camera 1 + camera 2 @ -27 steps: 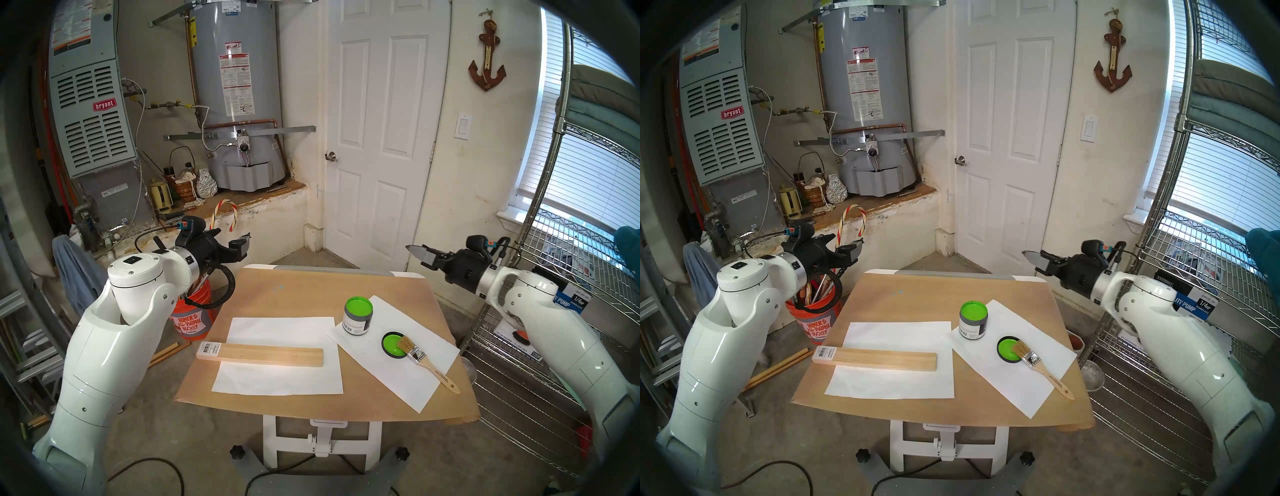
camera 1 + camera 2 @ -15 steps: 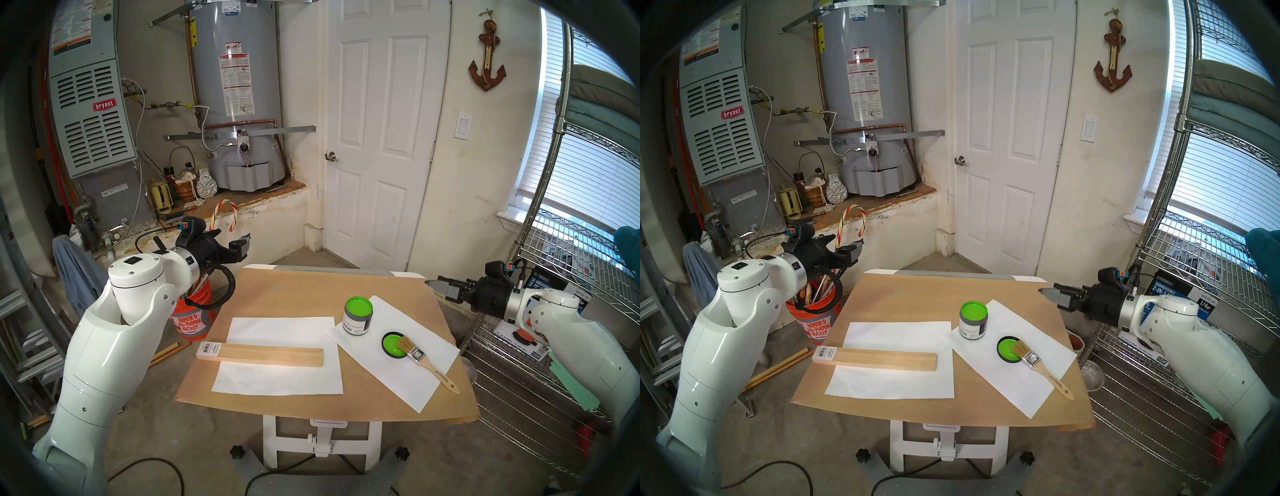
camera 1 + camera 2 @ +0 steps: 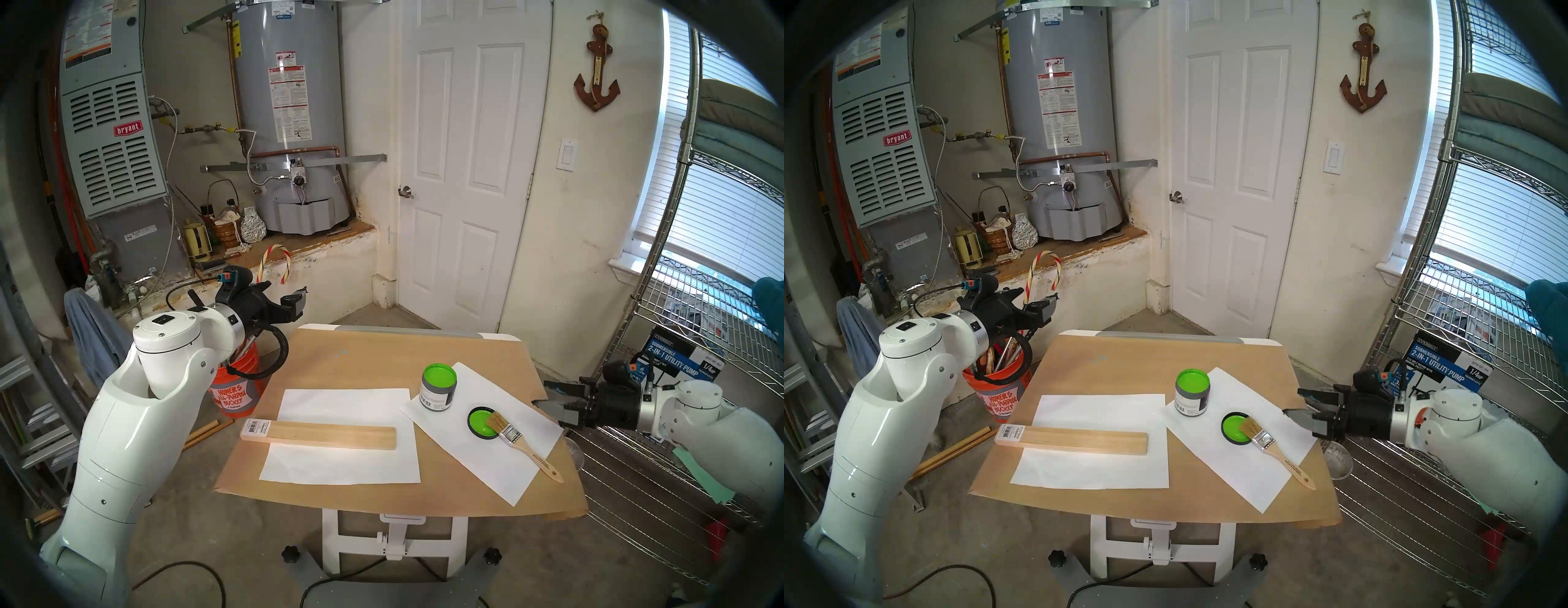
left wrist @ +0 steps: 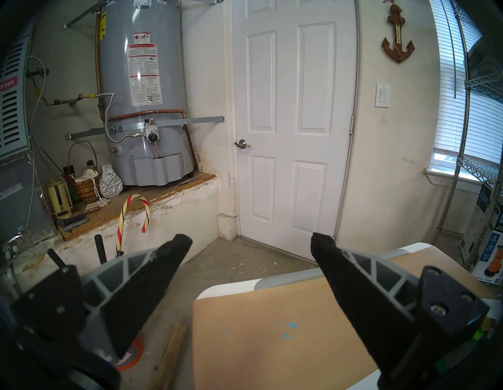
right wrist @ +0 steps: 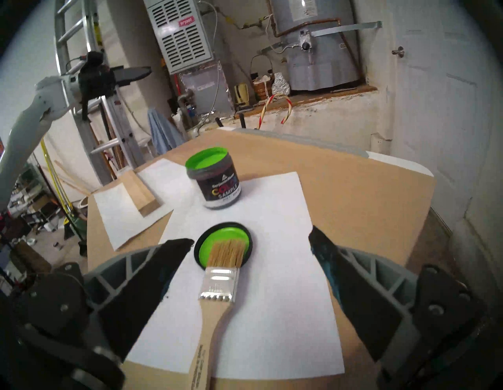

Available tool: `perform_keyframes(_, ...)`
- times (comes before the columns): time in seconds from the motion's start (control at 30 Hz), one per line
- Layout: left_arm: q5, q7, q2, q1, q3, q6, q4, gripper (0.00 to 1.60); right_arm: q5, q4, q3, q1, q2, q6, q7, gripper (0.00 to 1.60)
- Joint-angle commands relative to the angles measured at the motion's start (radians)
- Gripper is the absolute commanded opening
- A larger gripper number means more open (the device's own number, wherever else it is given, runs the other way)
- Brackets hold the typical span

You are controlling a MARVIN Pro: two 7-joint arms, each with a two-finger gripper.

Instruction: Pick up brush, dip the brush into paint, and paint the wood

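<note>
Nearby, right claw [image 3: 1299, 401] spread beside brush [image 3: 1276, 449] on lid [image 3: 1229, 437]; left claw [image 4: 251, 245] spread.

Brush [image 3: 519, 441]: pale bristles clean, resting on green-coated lid, silver ferrule, handle angled toward table's near-right corner. Paint [image 3: 439, 375]: glossy lime green, in open jar behind brush. Wood [image 3: 322, 435]: pale board, flat, barcode sticker at left end, unpainted.

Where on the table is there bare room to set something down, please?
Free: the brown paper's far strip behind the paint jar, and the near part of the left white sheet below the wooden board. Crowded: the right sheet, with jar, green lid and brush.
</note>
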Motion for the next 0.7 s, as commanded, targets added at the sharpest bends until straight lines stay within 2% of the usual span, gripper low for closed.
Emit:
perform_keyframes(0.0,0.000,0.000,0.002,-0.010,-0.006,-0.004,-0.013,1.60,-0.047,-0.021,0.031,-0.115,0.055,-0.117,0.044,1.60)
perform_keyframes(0.2,0.000,0.000,0.002,-0.010,-0.006,-0.004,-0.013,1.60,-0.087,-0.024,0.059,-0.189,0.053,-0.208,0.048,1.60)
perform_keyframes(0.27,0.000,0.000,0.002,-0.011,-0.006,-0.004,-0.012,1.60,-0.100,-0.025,0.068,-0.212,0.046,-0.262,0.044,1.60)
perform_keyframes(0.3,0.000,0.000,0.002,-0.011,-0.006,-0.004,-0.012,1.60,-0.103,-0.027,0.074,-0.218,0.037,-0.250,0.043,1.60)
perform_keyframes(0.33,0.000,0.000,0.002,-0.011,-0.006,-0.004,-0.012,1.60,-0.108,-0.028,0.077,-0.227,0.032,-0.283,0.038,1.60)
perform_keyframes(0.43,0.000,0.000,0.002,-0.011,-0.006,-0.004,-0.012,1.60,-0.120,-0.033,0.093,-0.254,0.014,-0.331,0.025,1.60)
perform_keyframes(0.47,0.000,0.000,0.002,-0.011,-0.006,-0.004,-0.012,1.60,-0.122,-0.037,0.099,-0.263,0.009,-0.326,0.023,1.60)
perform_keyframes(0.6,0.000,0.000,0.002,-0.011,-0.006,-0.004,-0.013,1.60,-0.143,-0.048,0.125,-0.315,-0.005,-0.407,0.012,1.60)
perform_keyframes(0.67,0.000,0.000,0.002,-0.011,-0.006,-0.004,-0.013,1.60,-0.149,-0.050,0.132,-0.325,-0.012,-0.409,0.007,1.60)
